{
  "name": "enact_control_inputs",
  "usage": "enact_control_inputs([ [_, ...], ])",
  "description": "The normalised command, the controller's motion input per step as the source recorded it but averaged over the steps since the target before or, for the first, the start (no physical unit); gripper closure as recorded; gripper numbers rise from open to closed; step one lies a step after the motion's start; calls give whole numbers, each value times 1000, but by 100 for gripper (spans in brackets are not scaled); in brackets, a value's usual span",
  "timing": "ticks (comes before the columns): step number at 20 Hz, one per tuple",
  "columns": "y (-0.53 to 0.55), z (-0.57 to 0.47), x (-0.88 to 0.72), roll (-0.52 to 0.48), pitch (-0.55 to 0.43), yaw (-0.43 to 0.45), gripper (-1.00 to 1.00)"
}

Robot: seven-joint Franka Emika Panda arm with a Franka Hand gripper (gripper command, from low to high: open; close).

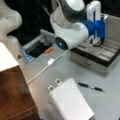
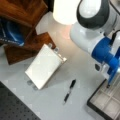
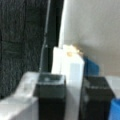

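The arm bends over the back of the table, its blue-and-white wrist reaching out level over the open grey box (image 1: 98, 58) — in the wrist view the gripper (image 3: 72, 87) shows two dark fingers (image 3: 51, 91) set a little apart with a white block (image 3: 71, 68) seen between them, though I cannot tell whether they grip it. A black pen (image 2: 69, 91) lies on the table near the box, beside a white notebook (image 2: 45, 65) — no writing can be read anywhere.
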Motion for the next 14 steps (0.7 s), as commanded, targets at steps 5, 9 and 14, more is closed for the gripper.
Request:
enact_control_inputs([
  [5, 283, -315, -353, -80, 82, -345, -100],
  [9, 271, -271, -277, -22, 71, -344, -100],
  [14, 256, -185, -222, 43, 23, -340, -100],
])
